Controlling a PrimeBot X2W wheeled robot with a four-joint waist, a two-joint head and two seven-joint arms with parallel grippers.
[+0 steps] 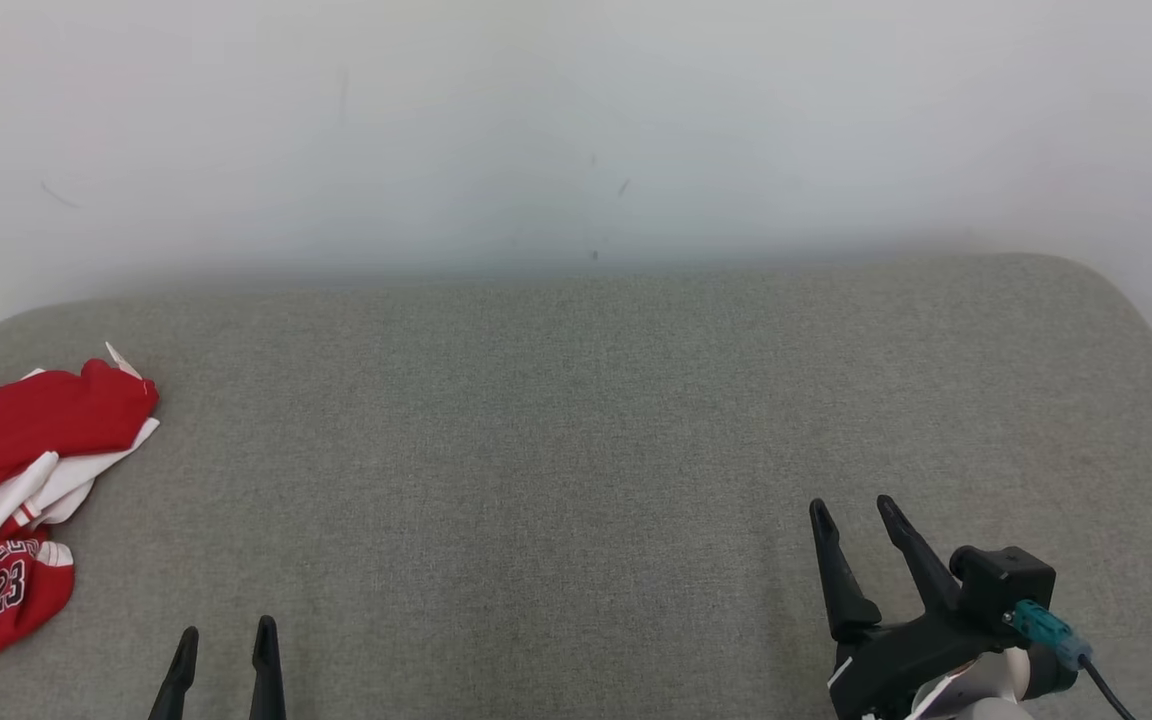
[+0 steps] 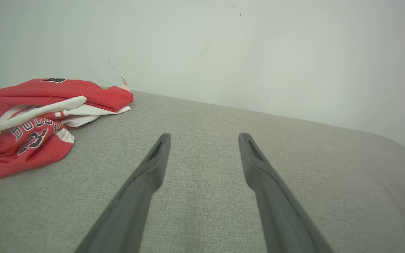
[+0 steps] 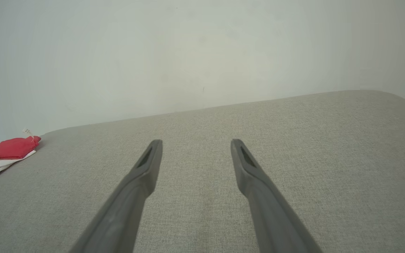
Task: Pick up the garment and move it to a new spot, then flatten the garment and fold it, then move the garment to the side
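Crumpled red-and-white jersey garment (image 1: 21,470) sits bunched at 9 o'clock on the grey fabric surface (image 1: 576,420), near its edge. Both empty, fingers spread wide: left gripper (image 1: 226,628), right gripper (image 1: 853,503). Risk: pinching one layer only, so it drags or slides off the edge

We find the garment (image 1: 26,480) heaped on the surface (image 1: 576,420) at its left edge, partway between near and far. A wall (image 1: 576,120) stands behind the surface's far edge. Our left end effector (image 1: 227,628) sits over the near edge, right of the garment and apart from it. Our right end effector (image 1: 851,503) is over the near right part, well apart from the garment. From the left wrist, the garment (image 2: 30,123) lies left of the fingers (image 2: 153,165).
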